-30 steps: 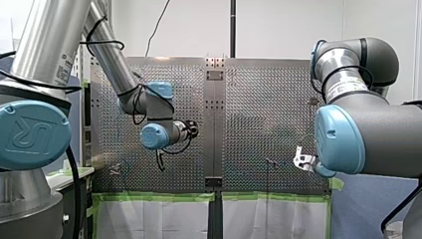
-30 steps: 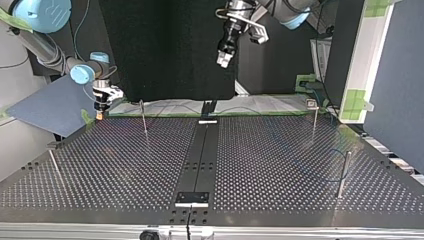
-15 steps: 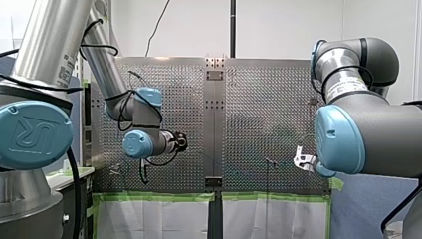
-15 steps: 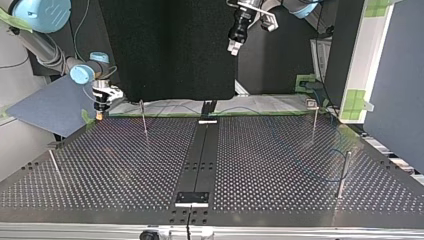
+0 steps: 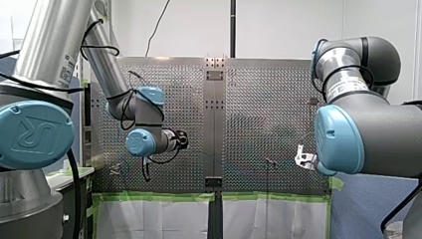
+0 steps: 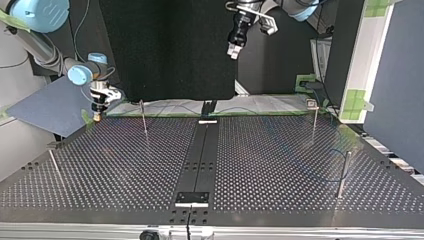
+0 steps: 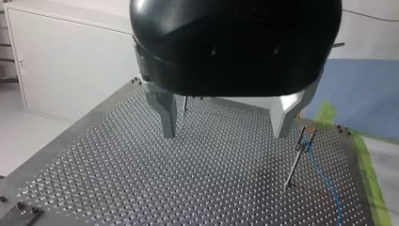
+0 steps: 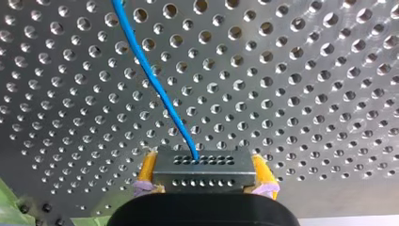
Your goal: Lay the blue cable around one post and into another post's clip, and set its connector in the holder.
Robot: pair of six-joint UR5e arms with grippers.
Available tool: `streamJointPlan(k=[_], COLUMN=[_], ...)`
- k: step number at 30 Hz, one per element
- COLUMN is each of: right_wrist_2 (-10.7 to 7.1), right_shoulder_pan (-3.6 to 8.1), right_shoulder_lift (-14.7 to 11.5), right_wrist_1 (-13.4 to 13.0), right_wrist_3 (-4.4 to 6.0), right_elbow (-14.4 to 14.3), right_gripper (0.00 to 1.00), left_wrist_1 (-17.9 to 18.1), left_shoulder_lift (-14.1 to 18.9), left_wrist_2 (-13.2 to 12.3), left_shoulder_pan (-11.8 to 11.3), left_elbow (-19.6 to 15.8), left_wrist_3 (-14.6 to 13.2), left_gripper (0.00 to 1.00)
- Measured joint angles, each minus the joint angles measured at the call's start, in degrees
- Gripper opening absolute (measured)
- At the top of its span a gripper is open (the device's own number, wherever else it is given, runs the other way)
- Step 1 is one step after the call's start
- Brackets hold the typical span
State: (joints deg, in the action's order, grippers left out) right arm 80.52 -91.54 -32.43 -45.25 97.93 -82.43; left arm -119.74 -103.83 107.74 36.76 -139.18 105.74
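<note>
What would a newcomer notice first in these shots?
The bright blue cable stands out first: in the right wrist view it runs over the perforated table into the grey connector, which my right gripper clamps between yellow pads. Next is my left gripper, open and empty, high above the table with a thin post ahead of it.

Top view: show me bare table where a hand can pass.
Bare: the view's left half between the centre strip and the edge post. Crowded: the right half, where the blue cable loops, and the far left corner at my right claw.
</note>
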Motion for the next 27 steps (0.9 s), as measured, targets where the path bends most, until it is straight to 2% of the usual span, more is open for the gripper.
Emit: streamJointPlan(k=[16, 21, 27], right_wrist_2=[0.11, 0.44, 1.30], right_shoulder_pan=[-1.44, -1.89, -2.81], right_shoulder_lift=[-6.87, -9.10, -11.71], right_wrist_1=[4.01, 4.28, 4.47], right_wrist_3=[-0.05, 0.87, 1.35], right_elbow=[-0.33, -1.62, -3.33], right_gripper=[0.00, 0.00, 0.00], left_wrist_1=[-0.42, -0.46, -0.83], left_shoulder_lift=[0.00, 0.00, 0.00], left_wrist_2=[-0.04, -0.10, -0.12], left_shoulder_pan=[-0.66, -0.69, -0.70], left_elbow=[0.03, 0.01, 0.00], left_wrist_3=[-0.01, -0.01, -0.01], left_gripper=[1.00, 1.00, 1.00])
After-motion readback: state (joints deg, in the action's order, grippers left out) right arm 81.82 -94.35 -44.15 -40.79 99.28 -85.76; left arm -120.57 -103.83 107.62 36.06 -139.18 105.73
